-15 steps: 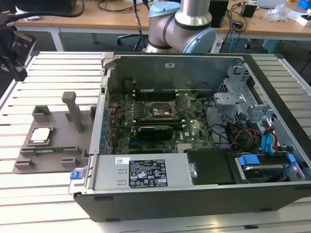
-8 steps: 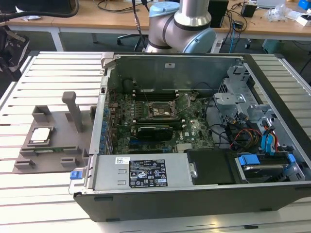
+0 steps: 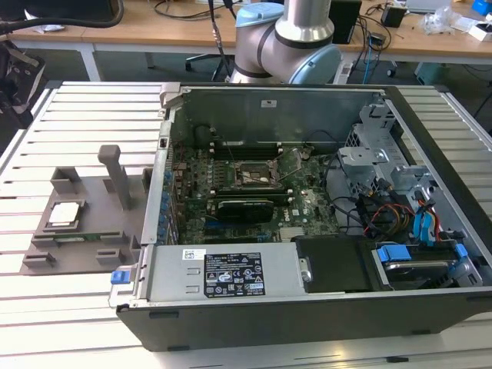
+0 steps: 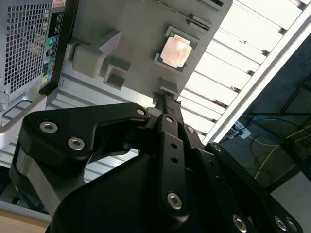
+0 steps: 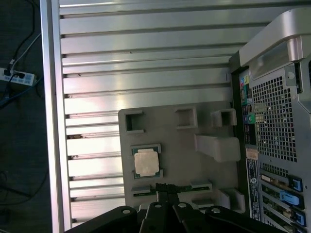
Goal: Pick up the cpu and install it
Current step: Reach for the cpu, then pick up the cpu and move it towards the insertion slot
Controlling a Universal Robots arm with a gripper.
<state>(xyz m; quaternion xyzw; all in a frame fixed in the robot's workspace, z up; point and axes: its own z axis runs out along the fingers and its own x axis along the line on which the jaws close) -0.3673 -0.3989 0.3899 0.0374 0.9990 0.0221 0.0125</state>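
- On the exterior view's left, a grey holder plate point(image 3: 88, 196) lies on the slatted metal table point(image 3: 92, 115).
- The cpu point(image 3: 64, 214) rests flat in a square recess of this plate, silvery top upward, and nothing touches it.
- In both wrist views the gripper point(image 5: 165, 186) point(image 4: 163, 97) hangs above the plate's edge, near the cpu but apart from it. Its black fingers are pressed together and pinch nothing.
- Further right lies the open computer case point(image 3: 307, 323), with the motherboard socket point(image 3: 257, 175) near the middle of the board.
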